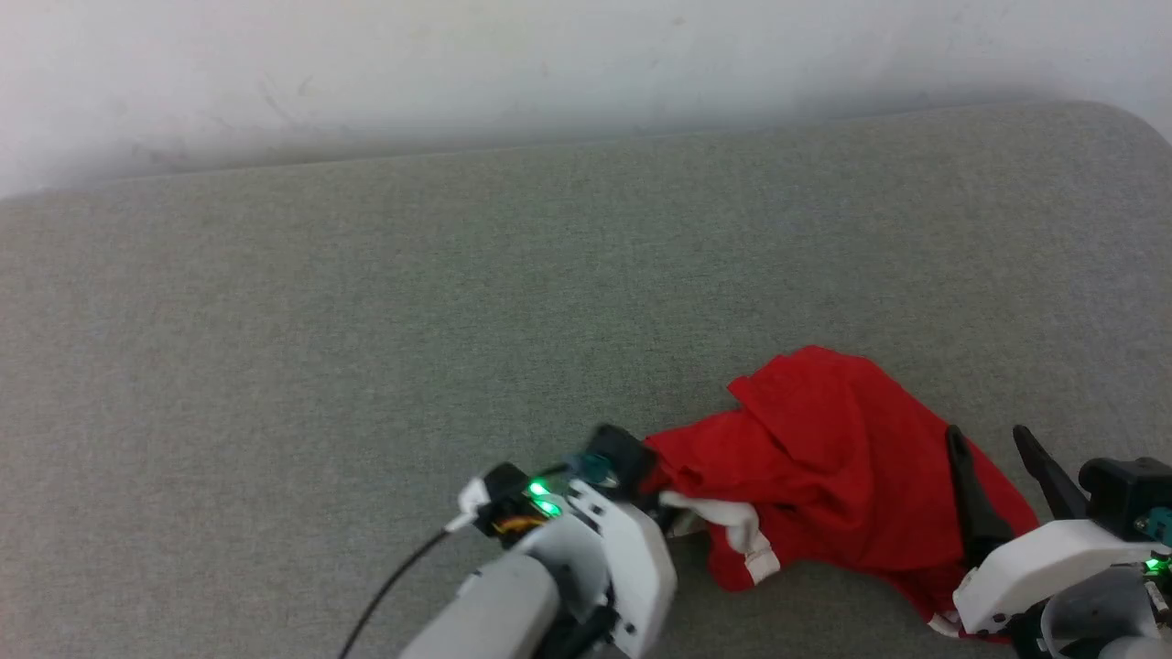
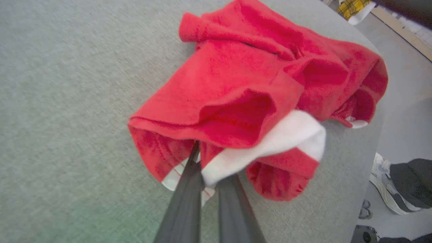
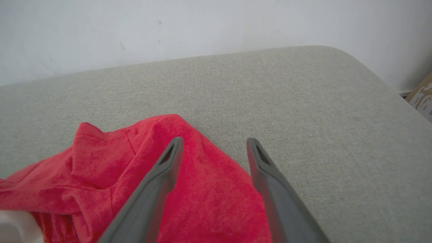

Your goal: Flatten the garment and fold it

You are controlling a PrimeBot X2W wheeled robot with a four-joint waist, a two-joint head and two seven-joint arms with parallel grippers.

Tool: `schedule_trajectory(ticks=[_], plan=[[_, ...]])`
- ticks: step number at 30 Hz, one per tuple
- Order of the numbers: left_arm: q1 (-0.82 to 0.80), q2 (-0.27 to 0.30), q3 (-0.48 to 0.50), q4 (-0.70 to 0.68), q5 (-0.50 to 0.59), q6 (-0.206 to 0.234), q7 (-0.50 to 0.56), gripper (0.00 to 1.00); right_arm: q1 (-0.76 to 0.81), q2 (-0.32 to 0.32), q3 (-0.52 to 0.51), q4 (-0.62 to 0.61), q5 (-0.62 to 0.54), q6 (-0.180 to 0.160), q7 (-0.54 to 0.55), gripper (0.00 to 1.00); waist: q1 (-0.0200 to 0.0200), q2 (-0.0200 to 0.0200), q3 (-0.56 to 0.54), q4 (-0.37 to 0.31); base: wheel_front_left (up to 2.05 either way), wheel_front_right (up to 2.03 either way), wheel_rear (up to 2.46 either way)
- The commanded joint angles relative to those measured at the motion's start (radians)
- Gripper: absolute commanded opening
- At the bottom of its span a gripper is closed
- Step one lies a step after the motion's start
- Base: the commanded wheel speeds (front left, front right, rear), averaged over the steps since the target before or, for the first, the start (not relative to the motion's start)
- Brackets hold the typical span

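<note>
Head view puts the red shorts (image 1: 824, 448) low and right of centre on the grey fabric-covered counter (image 1: 366, 320), close to the robot's side and well away from the wall at the back. You can see they lie as a crumpled heap: layers are doubled over one another, one leg opening gapes, and a band of white trim (image 2: 270, 141) is flipped up across the red cloth. Nothing has been flattened yet, and no fold has been made. At the heap's left end, the left fingers (image 2: 189, 192) are pressed together on the white-trimmed edge, with cloth pinched between them, so you have one hold in place. The right fingers (image 3: 163, 175) stand wide apart and grip nothing; one lies over the red fabric at the heap's right side, the other over bare counter just beside it. By my reading you are at the very start. A second hold on the far side, pulling the cloth out taut, laying it smooth and then all of the folding are left to do.
</note>
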Motion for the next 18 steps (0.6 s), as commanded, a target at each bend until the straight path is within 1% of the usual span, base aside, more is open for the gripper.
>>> schedule_trajectory(ticks=[1,5,7,11,13,16,17,18], plan=[[-0.012,0.019,0.025,-0.015,-0.009,0.004,-0.031,0.00,-0.013,0.003,-0.003,0.005,0.001,-0.001,-0.007,1.00,-0.0002,0.0000,-0.023,0.025,0.00,0.00,0.00],[0.013,0.091,0.103,-0.087,-0.041,0.021,-0.098,0.00,-0.007,0.003,-0.008,0.012,-0.002,-0.001,-0.006,1.00,-0.0002,0.0000,-0.062,0.059,0.00,0.00,0.00],[0.029,0.140,0.146,-0.133,-0.055,0.034,-0.111,0.00,0.000,0.003,-0.009,0.013,-0.002,-0.001,-0.002,1.00,-0.0002,0.0000,-0.079,0.076,0.00,0.00,0.00],[0.056,0.241,0.260,-0.225,-0.085,0.083,-0.138,0.00,0.011,0.003,-0.002,0.015,0.000,-0.001,0.004,1.00,-0.0002,0.0000,-0.099,0.103,0.00,0.00,0.00],[0.067,0.285,0.314,-0.248,-0.099,0.104,-0.147,0.00,0.013,0.003,0.008,0.016,0.000,-0.001,0.007,1.00,-0.0002,0.0000,-0.100,0.113,0.00,0.00,0.00],[0.075,0.326,0.378,-0.235,-0.105,0.143,-0.175,0.00,0.013,0.003,0.022,0.023,0.000,-0.001,0.011,1.00,-0.0002,0.0000,-0.095,0.123,0.00,0.00,0.00],[0.077,0.336,0.394,-0.219,-0.097,0.163,-0.188,1.00,0.012,0.003,0.029,0.026,-0.003,-0.001,0.012,1.00,-0.0002,0.0000,-0.094,0.125,0.00,0.00,0.00],[0.080,0.344,0.407,-0.200,-0.090,0.178,-0.203,1.00,0.011,0.003,0.035,0.030,-0.004,-0.001,0.013,1.00,-0.0002,0.0000,-0.092,0.127,0.00,0.00,0.00]])
